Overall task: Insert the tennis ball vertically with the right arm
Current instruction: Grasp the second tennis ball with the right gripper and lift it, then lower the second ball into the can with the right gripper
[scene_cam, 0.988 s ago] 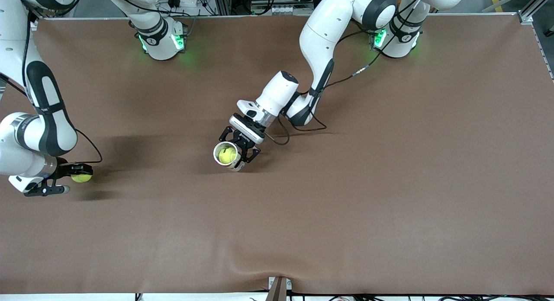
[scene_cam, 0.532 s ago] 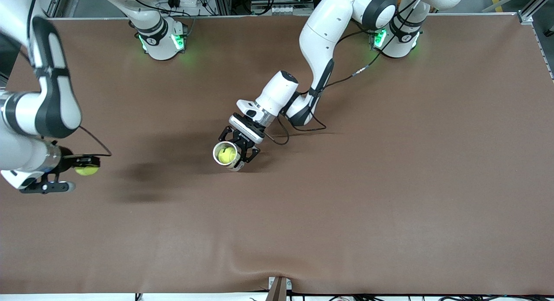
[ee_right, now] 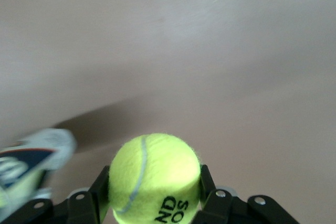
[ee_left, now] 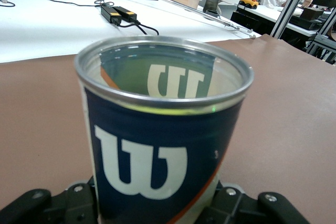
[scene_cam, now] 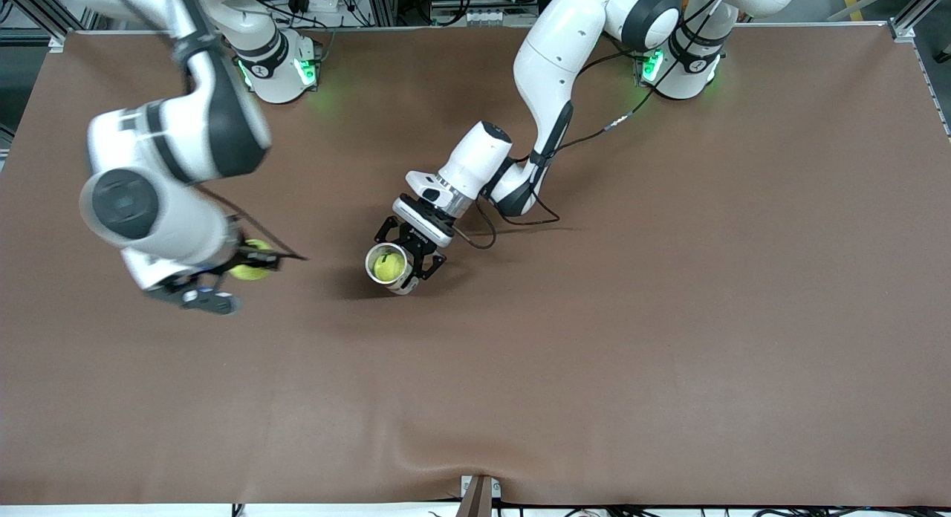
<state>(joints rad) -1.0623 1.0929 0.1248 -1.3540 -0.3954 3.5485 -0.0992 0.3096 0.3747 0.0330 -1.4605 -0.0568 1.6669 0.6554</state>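
While the can (scene_cam: pixel 388 266) is clamped upright at frame centre by the left end effector (scene_cam: pixel 411 254), the light, springy tennis ball (scene_cam: pixel 250 270) is pinched across its middle by the right end effector (scene_cam: pixel 232 273).

Yellow tennis ball (ee_right: pixel 155 178), apparently airborne.

Right gripper (scene_cam: pixel 241 268), raised above the table on its bent arm, fingers clamped on a tennis ball (scene_cam: pixel 250 269). Left gripper (scene_cam: pixel 409 255), low at mid-table, fingers closed around an upright can (scene_cam: pixel 388 265).
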